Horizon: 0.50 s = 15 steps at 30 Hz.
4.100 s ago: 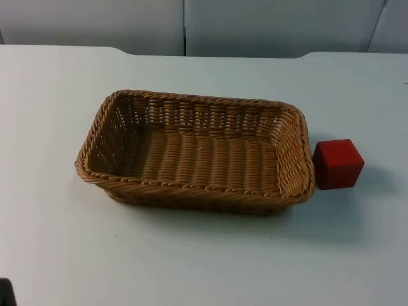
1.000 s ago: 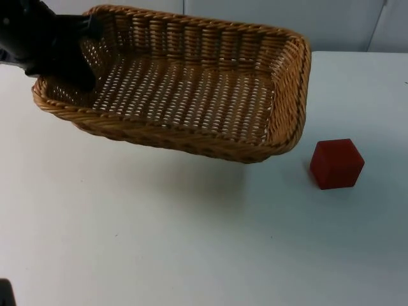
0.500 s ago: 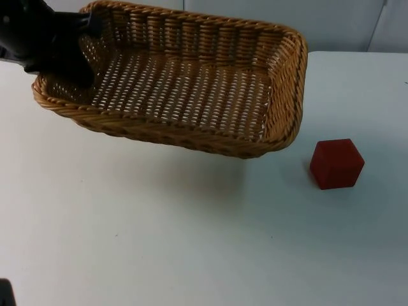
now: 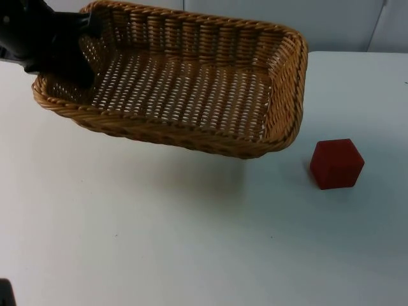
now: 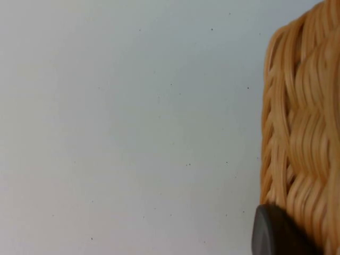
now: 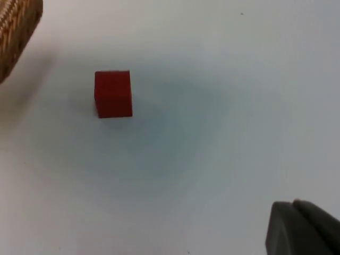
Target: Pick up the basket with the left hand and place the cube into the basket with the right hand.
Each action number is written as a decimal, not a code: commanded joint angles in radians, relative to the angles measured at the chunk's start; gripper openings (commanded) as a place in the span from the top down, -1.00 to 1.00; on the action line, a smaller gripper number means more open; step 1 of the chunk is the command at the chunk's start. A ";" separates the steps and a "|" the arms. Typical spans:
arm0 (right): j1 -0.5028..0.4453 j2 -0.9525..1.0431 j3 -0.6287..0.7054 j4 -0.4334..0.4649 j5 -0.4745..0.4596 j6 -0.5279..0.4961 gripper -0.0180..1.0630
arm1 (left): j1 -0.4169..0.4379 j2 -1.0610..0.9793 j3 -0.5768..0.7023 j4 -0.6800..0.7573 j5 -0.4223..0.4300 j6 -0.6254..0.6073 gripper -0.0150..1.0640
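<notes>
A tan wicker basket (image 4: 185, 83) hangs tilted above the table at the back left. My left gripper (image 4: 78, 62) is shut on the basket's left rim, with one finger inside and its wall (image 5: 303, 133) pressed against a black fingertip (image 5: 273, 234). The basket is empty. A red cube (image 4: 336, 163) stands on the white table to the right of the basket and apart from it. My right gripper (image 6: 302, 229) hovers well above the table, away from the cube (image 6: 113, 93), with a basket corner (image 6: 18, 26) beyond the cube.
The white table (image 4: 191, 242) stretches bare in front of the basket and around the cube. A grey partition wall (image 4: 338, 25) closes the far edge behind the basket.
Four seconds ago the basket lay on the table touching the cube; my left gripper has since lifted it up and to the left. Over the last second it barely moved. The cube stayed put.
</notes>
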 commanded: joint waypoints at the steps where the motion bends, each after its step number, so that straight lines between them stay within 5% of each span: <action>1: 0.001 0.088 -0.037 -0.010 -0.041 -0.021 0.97 | 0.000 -0.014 -0.010 -0.027 -0.005 -0.012 0.97; 7: 0.001 0.492 -0.245 -0.032 -0.144 0.041 0.97 | 0.000 -0.014 -0.010 -0.027 -0.005 -0.012 0.97; 15: 0.004 0.960 -0.487 -0.092 -0.030 0.047 0.66 | 0.000 -0.014 -0.010 -0.027 -0.005 -0.012 0.97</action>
